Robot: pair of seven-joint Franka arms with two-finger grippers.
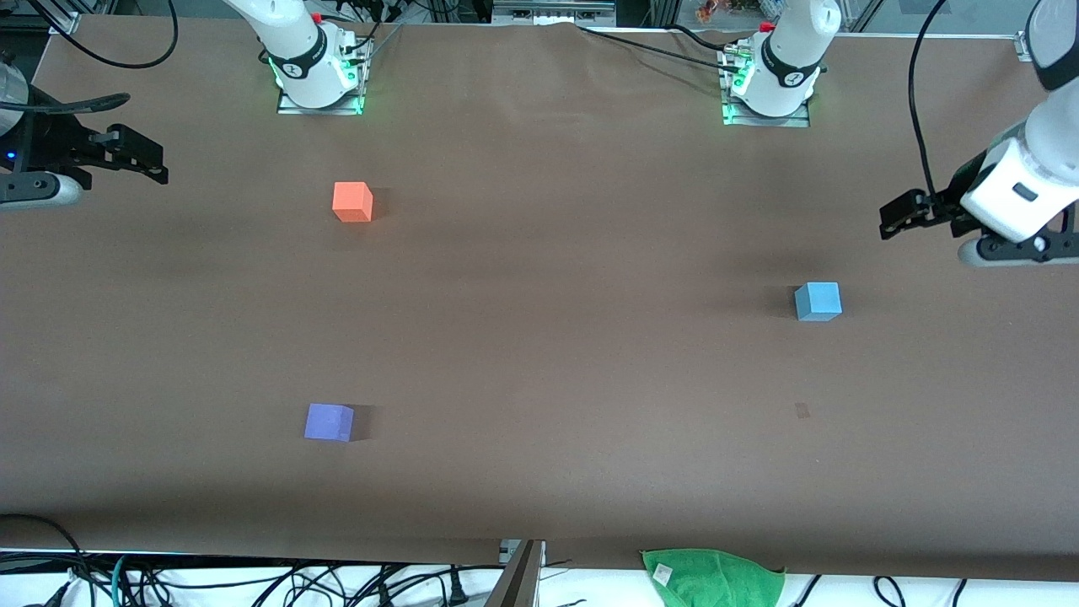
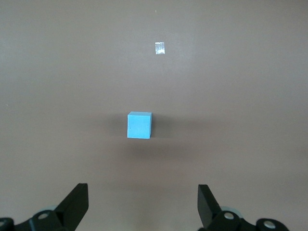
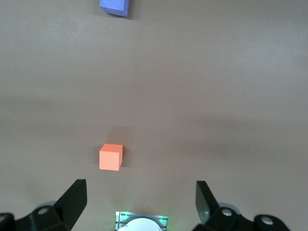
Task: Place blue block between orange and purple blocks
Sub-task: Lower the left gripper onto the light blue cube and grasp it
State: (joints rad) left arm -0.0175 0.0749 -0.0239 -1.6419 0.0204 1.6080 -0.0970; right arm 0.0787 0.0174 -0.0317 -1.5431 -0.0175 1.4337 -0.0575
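Sitting flat, a cube with no long axis, blue block (image 1: 818,301) is lying under released left gripper (image 2: 143,207); right gripper (image 3: 141,204) is hovering released above orange block (image 1: 352,201), purple block (image 1: 328,421) nearer the camera.

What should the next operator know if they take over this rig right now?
Left gripper: jaws open, empty, up over the table's left-arm end.
Right gripper: jaws open, empty, waiting over the right-arm end.
Blue block sits alone toward the left arm's end. Orange block and purple block sit toward the right arm's end, purple nearer the front camera.
Done: nothing.
Left: grasp blue, set it between orange and purple.
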